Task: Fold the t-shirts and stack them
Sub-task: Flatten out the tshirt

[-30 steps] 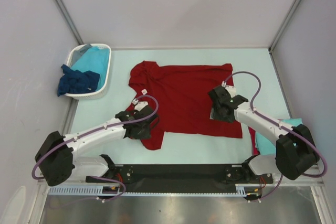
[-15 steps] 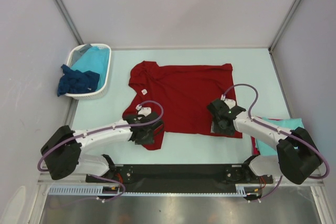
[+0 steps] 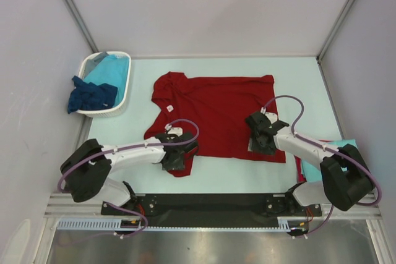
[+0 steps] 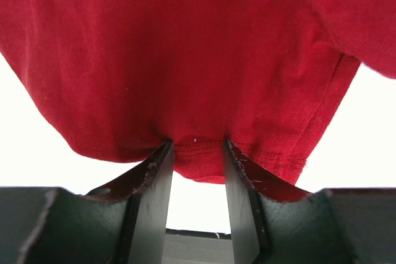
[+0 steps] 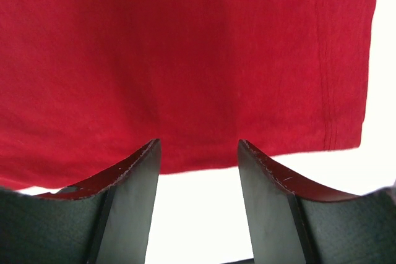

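Dark red t-shirt spread flat mid-table. Left gripper parted, sleeve hem between jaws. Right gripper wide at near edge. Advice: seat cloth deep, pinch both together, lift evenly.

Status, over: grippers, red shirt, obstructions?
Left gripper open at near-left corner of dark red shirt. Right gripper open at its near hem. Shirt spread out, unfolded. Nothing blocking.
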Motion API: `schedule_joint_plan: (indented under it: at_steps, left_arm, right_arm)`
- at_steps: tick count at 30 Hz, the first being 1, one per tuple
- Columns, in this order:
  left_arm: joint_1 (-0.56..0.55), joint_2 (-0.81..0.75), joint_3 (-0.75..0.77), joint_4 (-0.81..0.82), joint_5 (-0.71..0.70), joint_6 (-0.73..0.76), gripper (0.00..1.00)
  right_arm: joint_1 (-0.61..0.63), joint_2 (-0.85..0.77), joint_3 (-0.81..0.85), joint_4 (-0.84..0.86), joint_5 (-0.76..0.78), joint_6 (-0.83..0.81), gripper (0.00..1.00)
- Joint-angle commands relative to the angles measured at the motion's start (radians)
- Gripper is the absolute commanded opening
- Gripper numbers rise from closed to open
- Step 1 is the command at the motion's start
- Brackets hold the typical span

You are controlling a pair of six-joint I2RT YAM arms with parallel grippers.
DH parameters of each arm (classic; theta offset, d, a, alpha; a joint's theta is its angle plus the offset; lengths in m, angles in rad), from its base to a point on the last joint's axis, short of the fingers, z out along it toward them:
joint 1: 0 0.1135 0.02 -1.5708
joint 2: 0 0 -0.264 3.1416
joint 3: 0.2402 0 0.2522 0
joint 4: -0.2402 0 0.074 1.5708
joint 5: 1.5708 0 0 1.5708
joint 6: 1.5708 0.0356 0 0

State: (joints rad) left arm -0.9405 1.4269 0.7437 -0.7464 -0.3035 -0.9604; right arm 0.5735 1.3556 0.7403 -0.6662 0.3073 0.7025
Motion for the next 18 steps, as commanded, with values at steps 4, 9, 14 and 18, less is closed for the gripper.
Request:
schedule_joint_plan:
  at_steps: [4,9,14,18]
  left_arm:
    - [-0.006,0.024,0.042,0.033,-0.009,-0.015,0.38]
    - [-0.007,0.001,0.005,0.047,0.004,-0.014,0.38]
    - [-0.007,0.007,-0.004,0.047,0.017,-0.001,0.39]
    - [-0.006,0.001,0.006,0.048,0.020,0.015,0.39]
  right_arm:
    - [-0.049,0.004,0.053,0.037,-0.002,-0.047,0.58]
    - [-0.049,0.030,0.013,0.060,-0.011,-0.034,0.58]
    - [-0.040,0.021,-0.012,0.063,-0.028,-0.003,0.58]
    - [-0.020,-0.012,-0.016,0.030,-0.023,0.018,0.58]
